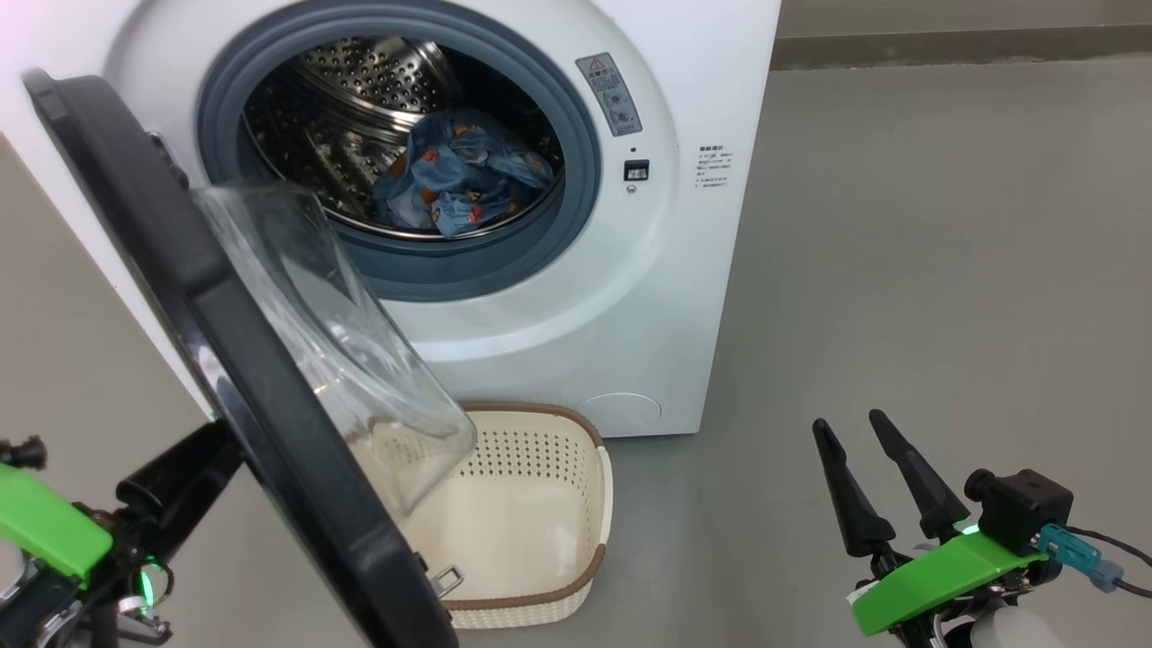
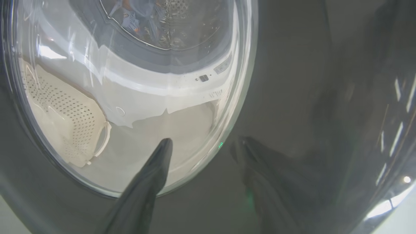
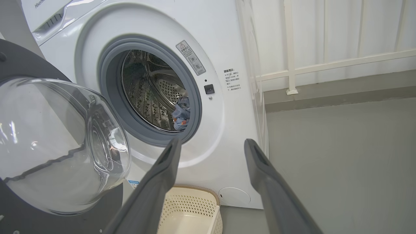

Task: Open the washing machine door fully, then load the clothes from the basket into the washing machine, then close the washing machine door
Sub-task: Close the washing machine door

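Note:
The washing machine [image 1: 576, 306] stands with its round door [image 1: 171, 261] swung out to the left, glass bowl [image 1: 342, 351] bulging toward the drum. Light blue printed clothes [image 1: 459, 175] lie inside the steel drum, also seen as clothes [image 3: 181, 113] in the right wrist view. The cream basket [image 1: 576, 416] sits on the floor below the opening, with no garment showing inside. My left gripper [image 2: 204, 141] is open, its fingers [image 1: 180, 472] close against the door's outer face [image 2: 292, 81]. My right gripper [image 1: 848, 420] hangs open at the lower right, holding nothing.
Grey floor [image 1: 945, 270] stretches to the right of the machine. A pale wall with a white rail [image 3: 289, 48] runs behind it on the right. The open door overhangs the left part of the basket.

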### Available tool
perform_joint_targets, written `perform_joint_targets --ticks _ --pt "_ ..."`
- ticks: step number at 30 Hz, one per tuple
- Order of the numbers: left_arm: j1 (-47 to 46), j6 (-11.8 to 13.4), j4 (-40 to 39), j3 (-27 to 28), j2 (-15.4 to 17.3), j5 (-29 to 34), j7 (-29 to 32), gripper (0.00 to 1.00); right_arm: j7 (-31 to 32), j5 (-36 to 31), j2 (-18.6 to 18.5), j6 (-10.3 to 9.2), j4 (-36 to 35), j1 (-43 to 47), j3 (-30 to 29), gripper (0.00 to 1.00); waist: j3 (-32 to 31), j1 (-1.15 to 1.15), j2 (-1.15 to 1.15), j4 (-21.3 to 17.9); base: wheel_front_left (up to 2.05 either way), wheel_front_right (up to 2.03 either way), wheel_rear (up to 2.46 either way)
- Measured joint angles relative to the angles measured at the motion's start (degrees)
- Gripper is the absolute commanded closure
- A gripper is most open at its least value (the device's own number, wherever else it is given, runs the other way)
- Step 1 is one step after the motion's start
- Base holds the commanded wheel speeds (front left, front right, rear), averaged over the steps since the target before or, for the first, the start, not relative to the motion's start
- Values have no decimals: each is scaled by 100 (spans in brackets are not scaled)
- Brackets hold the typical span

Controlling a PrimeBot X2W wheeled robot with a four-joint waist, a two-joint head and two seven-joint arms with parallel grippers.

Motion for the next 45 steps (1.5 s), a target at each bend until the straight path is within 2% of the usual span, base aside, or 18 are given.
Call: perform_joint_targets --ticks 2,11,19,34,38,45 --pt "0 -110 -3 -45 80 182 -60 0 0 0 0 0 -2 0 -11 0 -3 0 0 11 0 0 0" --pt "-2 -413 11 42 77 515 -494 0 0 0 0 0 -32 1 -30 0 -8 0 0 38 0 0 0" --pt "-1 -443 178 81 165 832 -740 0 0 0 -1 0 -43 1 -37 0 1 0 0 34 0 0 0" --pt "105 -938 319 -55 380 2424 -1954 0 0 0 -2 0 -48 2 -65 0 -14 0 0 7 0 0 0" --pt "258 -989 316 -136 463 3198 -2550 0 0 0 -18 0 -47 2 -76 0 -4 0 0 -5 0 0 0" --pt "438 -979 494 -298 339 4089 -3565 0 0 0 -82 0 -52 2 -100 0 5 0 0 -15 0 0 0"
